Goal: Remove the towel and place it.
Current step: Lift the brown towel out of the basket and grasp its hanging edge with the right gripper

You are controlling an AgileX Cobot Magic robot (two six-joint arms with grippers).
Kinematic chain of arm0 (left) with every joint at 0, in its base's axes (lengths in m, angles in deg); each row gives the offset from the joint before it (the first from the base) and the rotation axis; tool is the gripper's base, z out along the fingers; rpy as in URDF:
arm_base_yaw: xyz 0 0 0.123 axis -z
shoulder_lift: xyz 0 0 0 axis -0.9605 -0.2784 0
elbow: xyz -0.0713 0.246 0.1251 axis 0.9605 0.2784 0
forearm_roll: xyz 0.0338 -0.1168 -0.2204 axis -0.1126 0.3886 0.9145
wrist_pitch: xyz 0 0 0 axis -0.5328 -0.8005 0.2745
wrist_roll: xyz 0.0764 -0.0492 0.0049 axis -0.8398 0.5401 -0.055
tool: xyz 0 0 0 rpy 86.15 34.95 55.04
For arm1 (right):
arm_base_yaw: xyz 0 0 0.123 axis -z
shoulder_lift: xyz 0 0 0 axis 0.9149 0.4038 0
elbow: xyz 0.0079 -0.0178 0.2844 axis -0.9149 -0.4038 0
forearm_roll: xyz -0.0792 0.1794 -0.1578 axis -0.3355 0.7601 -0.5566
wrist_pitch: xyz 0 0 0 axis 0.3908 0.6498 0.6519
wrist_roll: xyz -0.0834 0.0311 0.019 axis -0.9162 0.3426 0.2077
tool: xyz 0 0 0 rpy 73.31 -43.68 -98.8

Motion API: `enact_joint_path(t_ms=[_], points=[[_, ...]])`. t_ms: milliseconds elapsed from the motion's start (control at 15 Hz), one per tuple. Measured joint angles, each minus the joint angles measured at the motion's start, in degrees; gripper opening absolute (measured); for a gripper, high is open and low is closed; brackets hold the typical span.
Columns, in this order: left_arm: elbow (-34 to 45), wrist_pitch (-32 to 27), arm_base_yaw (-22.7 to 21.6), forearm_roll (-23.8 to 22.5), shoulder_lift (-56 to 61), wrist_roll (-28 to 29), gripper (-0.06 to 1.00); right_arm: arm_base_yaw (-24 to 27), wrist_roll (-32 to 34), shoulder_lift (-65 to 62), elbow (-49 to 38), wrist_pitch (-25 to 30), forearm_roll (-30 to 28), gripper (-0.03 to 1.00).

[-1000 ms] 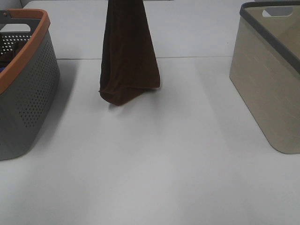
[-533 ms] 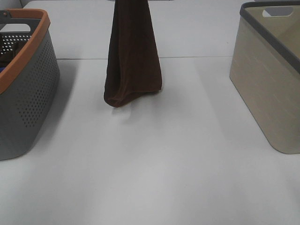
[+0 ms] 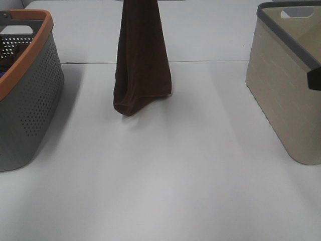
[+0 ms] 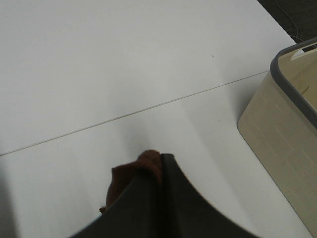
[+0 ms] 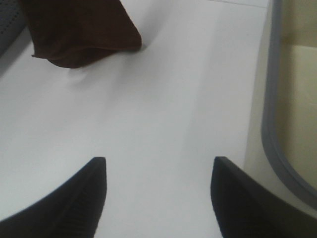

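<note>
The dark brown towel [image 3: 142, 60] hangs in a long narrow drape over the back middle of the white table [image 3: 165, 175]. Its top runs out of the exterior view. Its lowest fold is close to the table; I cannot tell whether it touches. In the left wrist view my left gripper [image 4: 159, 166] is shut on the towel [image 4: 141, 171], which bunches at the fingertips. My right gripper [image 5: 158, 161] is open and empty above the table, right of the towel [image 5: 79, 29]. Only a dark corner of the right arm [image 3: 315, 79] shows in the exterior view.
A grey perforated basket with an orange rim [image 3: 30, 55] stands at the left edge, with dark things inside. A beige basket with a grey rim [image 3: 283, 100] stands at the right; it also shows in the left wrist view [image 4: 277, 134] and the right wrist view [image 5: 270, 99].
The hanging towel has shifted slightly to the right and its lower folds have swung. A dark part of the right arm has come into the exterior view at the right edge.
</note>
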Motion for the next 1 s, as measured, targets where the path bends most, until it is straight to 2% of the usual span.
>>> enact_joint_path(t_ms=[67,133,267,467,600,667,800,1000], points=[[0.00,0.52,0.00,0.00,0.00,0.00,0.00,-2.86,-0.34,2.41,1.72,-0.40,-0.11,0.60],[0.00,1.43,0.00,0.00,0.00,0.00,0.00,-11.00,1.95,8.02,4.13,-3.44,-3.32,0.60],[0.00,2.52,0.00,0.00,0.00,0.00,0.00,-17.36,6.02,11.57,4.93,-6.42,-7.62,0.60],[0.00,4.87,0.00,0.06,0.00,0.00,0.00,-31.23,15.18,17.76,5.39,-14.73,-21.03,0.60],[0.00,5.56,0.00,0.23,0.00,0.00,0.00,-37.82,22.80,21.26,5.39,-22.06,-31.05,0.60],[0.00,5.56,0.00,0.40,0.00,0.00,0.00,-39.76,25.90,23.20,5.39,-25.04,-35.75,0.60],[0.00,6.88,0.00,0.46,-0.23,0.00,0.00,-41.42,30.42,27.16,5.79,-29.05,-41.60,0.60],[0.00,7.33,0.00,0.97,-1.03,0.00,0.00,-41.54,33.40,35.52,10.37,-30.19,-44.69,0.60]])
